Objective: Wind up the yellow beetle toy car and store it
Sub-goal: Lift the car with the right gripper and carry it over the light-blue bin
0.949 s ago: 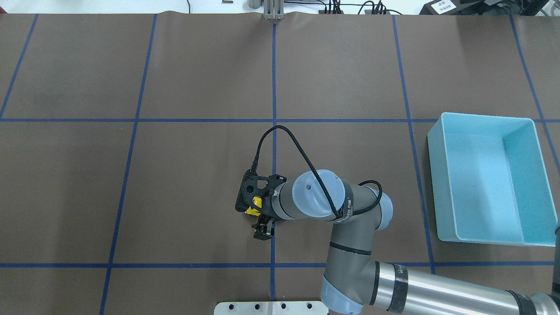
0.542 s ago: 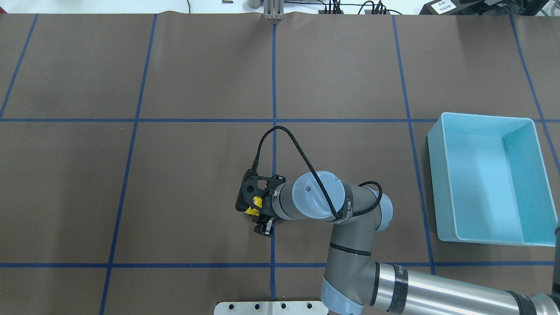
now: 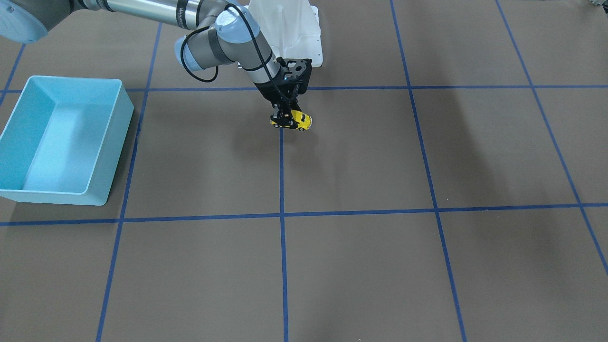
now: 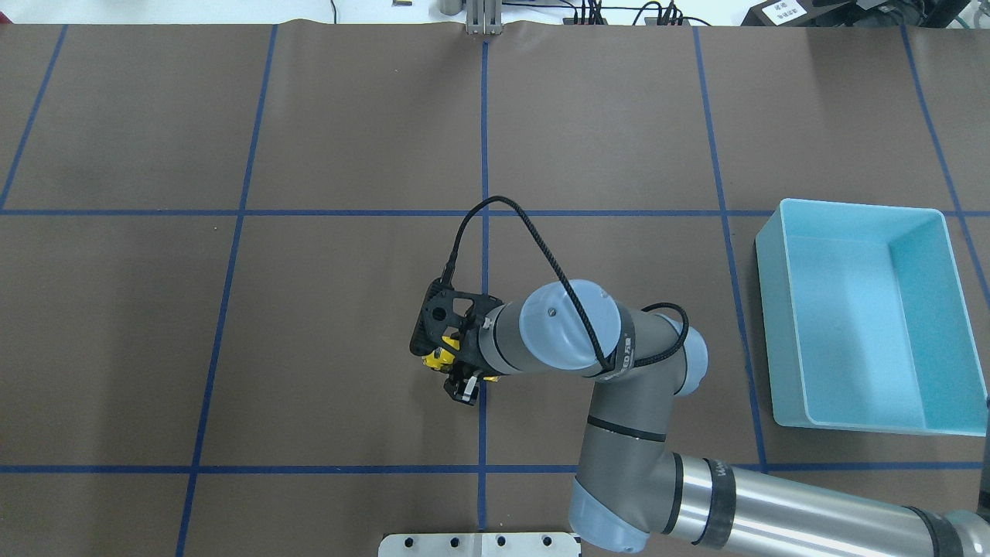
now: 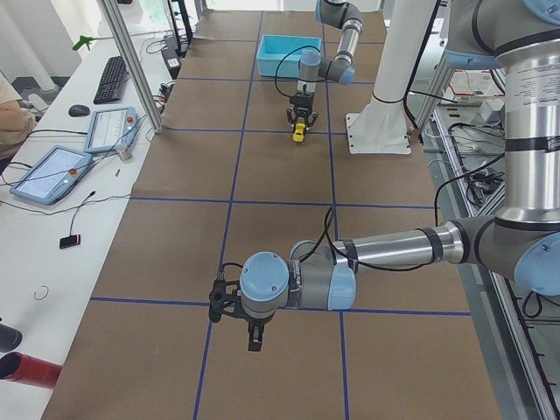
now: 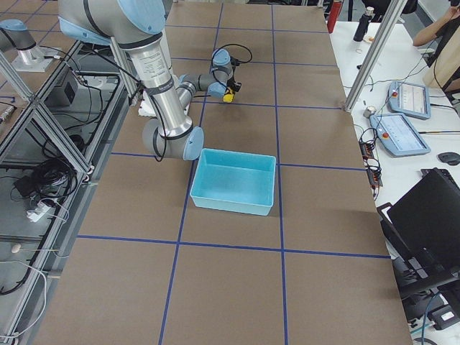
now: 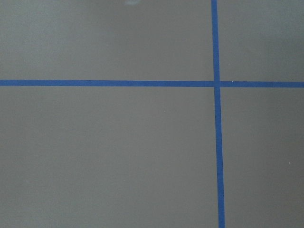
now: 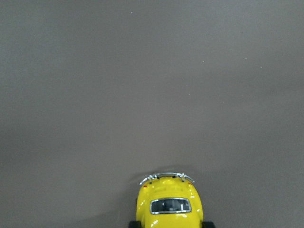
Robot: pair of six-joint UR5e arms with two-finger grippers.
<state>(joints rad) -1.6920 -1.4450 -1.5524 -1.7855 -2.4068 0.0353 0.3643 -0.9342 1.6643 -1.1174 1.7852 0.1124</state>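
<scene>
The yellow beetle toy car (image 3: 295, 119) is tiny and glossy, with dark windows. My right gripper (image 3: 286, 118) is shut on its sides near the middle tape line, close over the table. In the overhead view the car (image 4: 438, 357) peeks out from under the right gripper (image 4: 455, 373). The right wrist view shows the car's rear (image 8: 168, 204) at the bottom edge. The blue bin (image 4: 776, 325) stands empty at the far right. My left gripper (image 5: 252, 332) shows only in the exterior left view, where it is open.
The table is covered in brown paper with a blue tape grid (image 4: 484, 155). A white arm base (image 3: 294, 33) stands behind the right gripper. The left wrist view shows only paper and a tape crossing (image 7: 216, 83). Tablets and a keyboard lie on a side desk (image 5: 61, 166).
The right gripper's fingers have drawn in on the car. The wrist and the car have then shifted slightly left, and the arm looks larger, as if raised.
</scene>
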